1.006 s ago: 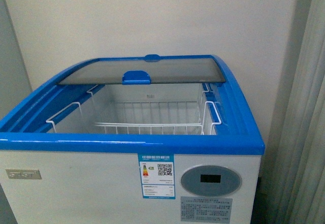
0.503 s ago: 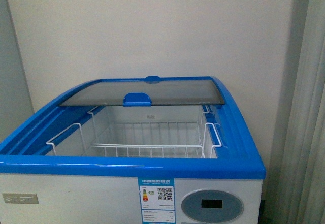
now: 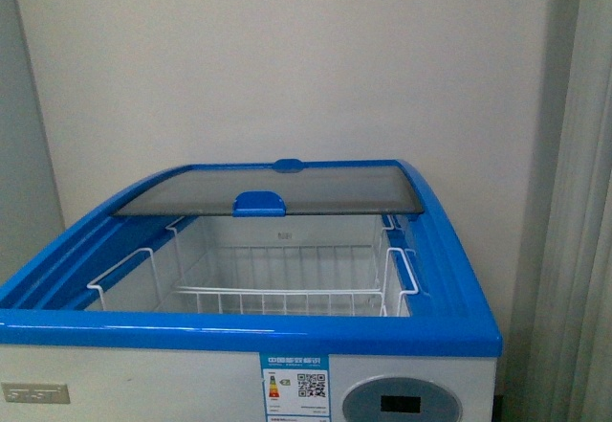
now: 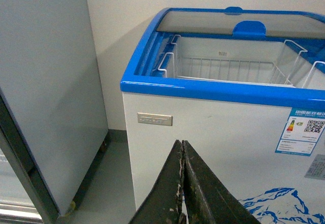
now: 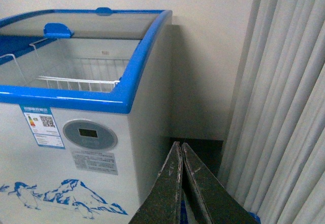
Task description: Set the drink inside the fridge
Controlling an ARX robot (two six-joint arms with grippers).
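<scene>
A grey-white cabinet point(image 4: 45, 92) stands at the far left, just beside the fridge point(image 3: 249, 331). The fridge's glass lid point(image 3: 277, 190) sits slid to the far side, leaving the white wire basket point(image 3: 287, 293) uncovered. The left gripper point(image 4: 183, 183) has its jaws pressed together, holding nothing. The right gripper point(image 5: 181, 183) is likewise closed and empty, near pale curtains point(image 5: 284, 107). The drink shows in no view.
</scene>
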